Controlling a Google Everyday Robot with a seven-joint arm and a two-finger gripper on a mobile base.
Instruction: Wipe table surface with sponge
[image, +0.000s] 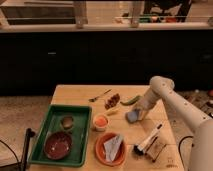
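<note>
The light tan wooden table surface (80, 95) fills the middle of the camera view. The small blue-grey sponge (132, 117) lies on it right of centre. My gripper (139, 112), at the end of the white arm coming in from the right, sits on the sponge's right side and is shut on it, holding it against the tabletop.
A green tray (41, 156) at the left holds a dark red bowl (57, 145). An orange cup (101, 121), an orange plate (101, 155) with a grey cloth (114, 146), and a black-and-white brush (148, 140) are nearby. A spoon (100, 95) and a green pepper (131, 100) lie farther back.
</note>
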